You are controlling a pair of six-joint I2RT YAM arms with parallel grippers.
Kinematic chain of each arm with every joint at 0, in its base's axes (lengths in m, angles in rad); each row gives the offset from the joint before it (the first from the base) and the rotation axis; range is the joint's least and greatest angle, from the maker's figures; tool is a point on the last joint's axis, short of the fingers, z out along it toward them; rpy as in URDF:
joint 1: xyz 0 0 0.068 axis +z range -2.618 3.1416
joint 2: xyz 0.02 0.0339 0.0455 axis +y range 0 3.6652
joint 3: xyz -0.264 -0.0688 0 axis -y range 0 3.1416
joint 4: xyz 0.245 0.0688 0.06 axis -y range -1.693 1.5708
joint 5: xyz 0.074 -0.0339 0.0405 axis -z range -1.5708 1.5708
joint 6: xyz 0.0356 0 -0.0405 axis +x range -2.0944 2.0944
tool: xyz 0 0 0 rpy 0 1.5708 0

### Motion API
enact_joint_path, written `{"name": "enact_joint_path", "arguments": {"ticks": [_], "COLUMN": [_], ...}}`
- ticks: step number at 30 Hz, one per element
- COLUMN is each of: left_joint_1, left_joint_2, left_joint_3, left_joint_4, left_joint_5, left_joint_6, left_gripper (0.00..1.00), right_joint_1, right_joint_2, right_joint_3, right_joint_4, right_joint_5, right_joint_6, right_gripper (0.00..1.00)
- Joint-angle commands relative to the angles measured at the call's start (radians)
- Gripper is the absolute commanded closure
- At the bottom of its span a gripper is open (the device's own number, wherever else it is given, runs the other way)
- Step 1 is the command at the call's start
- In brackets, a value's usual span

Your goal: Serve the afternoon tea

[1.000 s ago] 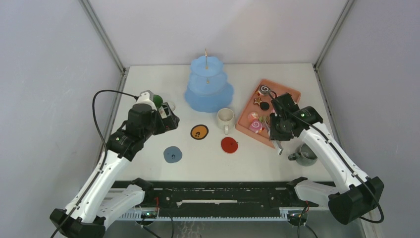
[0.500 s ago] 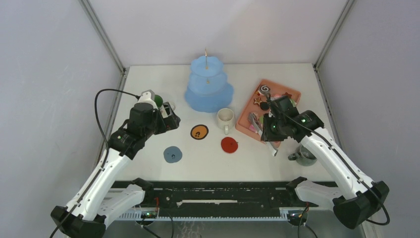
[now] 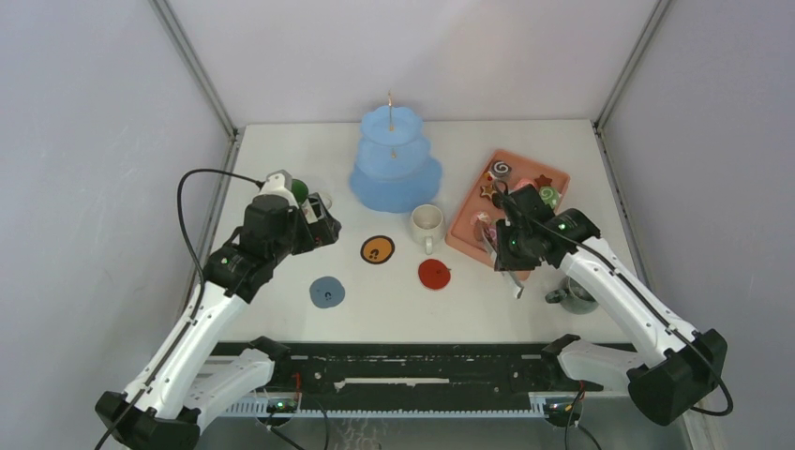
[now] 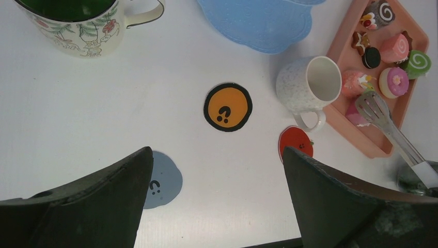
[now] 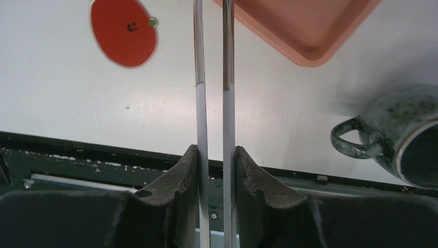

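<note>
Top view: the right gripper (image 3: 511, 255) hangs over the salmon tray's (image 3: 461, 228) near edge, with the cream mug (image 3: 427, 225) beside it. Left wrist view: the left gripper (image 4: 217, 196) gapes empty, and the tongs' (image 4: 382, 121) head lies among the pastries (image 4: 395, 82) on the tray. Only the right wrist view shows the fingers (image 5: 183, 175) clamping the tongs, with the grey mug (image 5: 408, 139) nearby.

- The green mug (image 4: 67, 26) is cream outside with plant pictures, and green inside. It stands upright on the white table (image 4: 103, 103), far to the left.
- The cream mug (image 4: 309, 85) has tiny speckles. It stands upright near the middle, just beside the pink tray (image 5: 310, 26). Its handle points to the near edge.
- The grey mug (image 5: 408, 139) is dark and spotty. It stands upright by the tray's near corner, with its handle to the left.
- The tiny cakes all sit on the tray: a grey swirl (image 4: 385, 10), a brown star (image 4: 360, 41), a black round (image 4: 371, 58), a pink cake (image 4: 395, 47), a green swirl (image 4: 419, 61) and a pink round (image 4: 392, 81).
</note>
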Motion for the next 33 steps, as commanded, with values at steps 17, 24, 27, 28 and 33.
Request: {"name": "enact_joint_path", "arguments": {"ticks": [17,24,27,28,33], "left_joint_1": [0.004,0.004,0.004,0.004,0.004], "left_joint_2": [0.032,0.051,0.061,0.060,0.043], "left_joint_3": [0.015,0.017,0.017,0.017,0.018], "left_joint_4": [0.071,0.083,0.083,0.082,0.066], "left_joint_5": [0.068,0.088,0.093,0.093,0.069], "left_joint_6": [-0.002,0.003,0.007,0.008,0.008], "left_gripper": [0.01,0.01,0.01,0.01,0.01], "right_joint_1": [-0.075,-0.024,0.050,0.099,0.398], "right_joint_2": [-0.224,-0.287,-0.305,-0.313,-0.249], "right_joint_3": [-0.009,-0.010,-0.009,-0.011,-0.020], "right_joint_4": [-0.114,-0.168,-0.117,-0.079,0.027], "right_joint_5": [0.058,0.124,0.123,0.099,0.168], "right_joint_6": [0.108,0.168,0.179,0.160,0.113], "right_gripper": [1.00,1.00,1.00,1.00,1.00]}}
